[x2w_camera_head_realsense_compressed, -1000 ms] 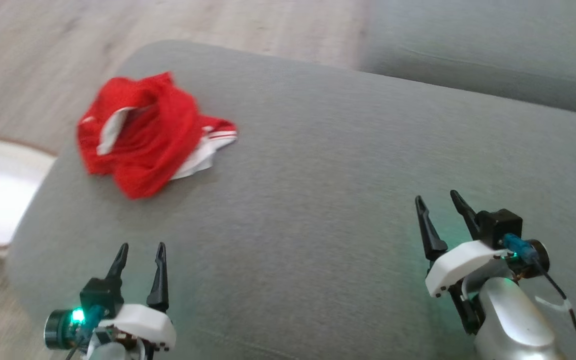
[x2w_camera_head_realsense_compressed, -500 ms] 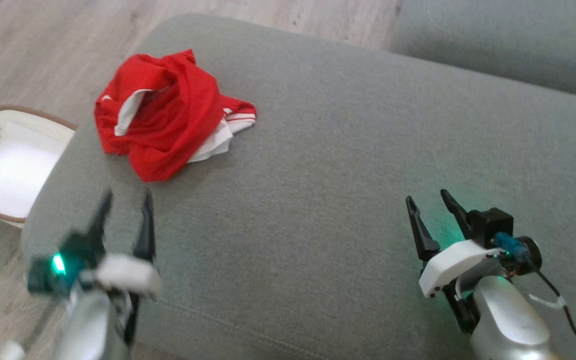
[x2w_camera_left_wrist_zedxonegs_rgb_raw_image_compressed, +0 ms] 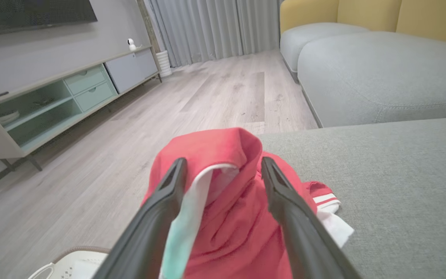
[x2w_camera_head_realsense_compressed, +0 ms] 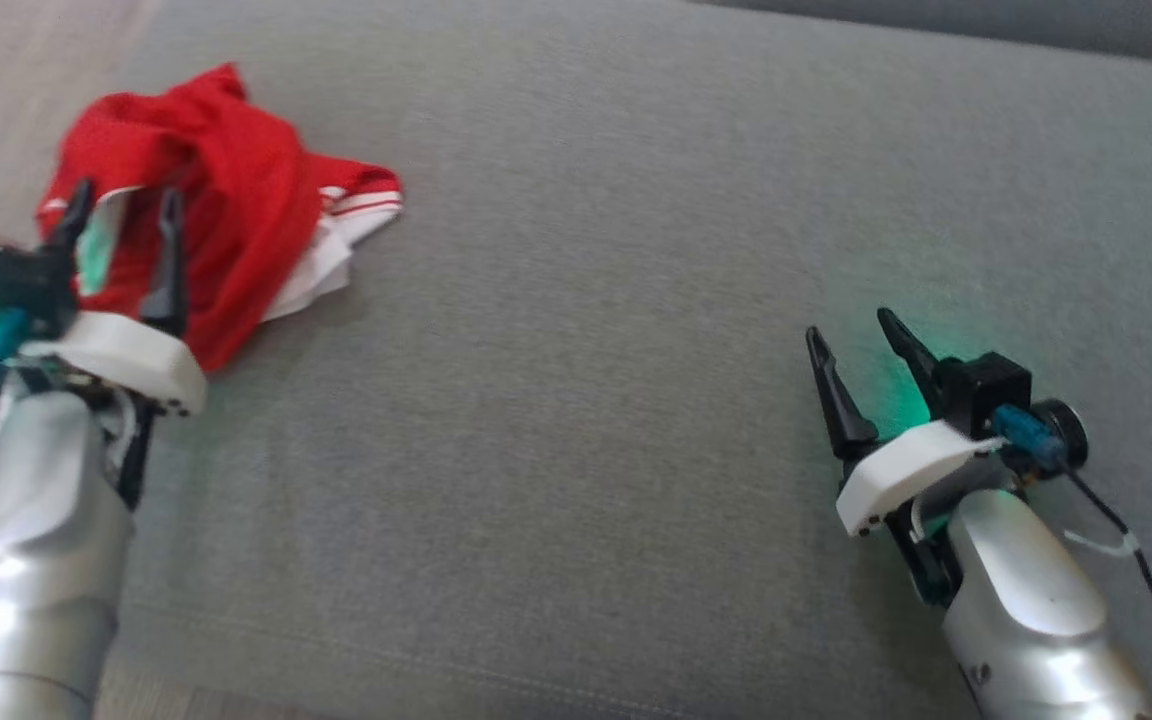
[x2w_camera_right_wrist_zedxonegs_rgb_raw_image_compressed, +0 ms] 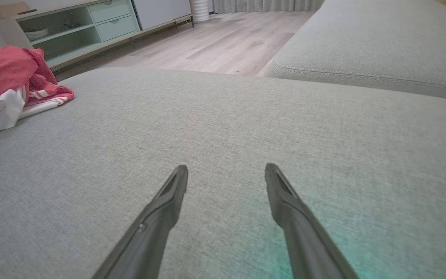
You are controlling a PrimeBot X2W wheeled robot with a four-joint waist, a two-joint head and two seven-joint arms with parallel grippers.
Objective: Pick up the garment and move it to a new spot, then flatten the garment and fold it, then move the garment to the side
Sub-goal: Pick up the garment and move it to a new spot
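garment [x2w_camera_head_realsense_compressed: 236, 200]: we see it crumpled on the grey cushion [x2w_camera_head_realsense_compressed: 586, 350].
left gripper [x2w_camera_head_realsense_compressed: 128, 190]: jaws wide, just at the garment.
right gripper [x2w_camera_head_realsense_compressed: 849, 323]: jaws wide, well apart from the garment.

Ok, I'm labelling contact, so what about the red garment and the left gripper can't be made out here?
Head view: the left gripper covers the garment's left part; contact cannot be told.
Left wrist view: its fingers and the bottom edge hide the garment's lower part.
Right wrist view: the left edge cuts the garment off.
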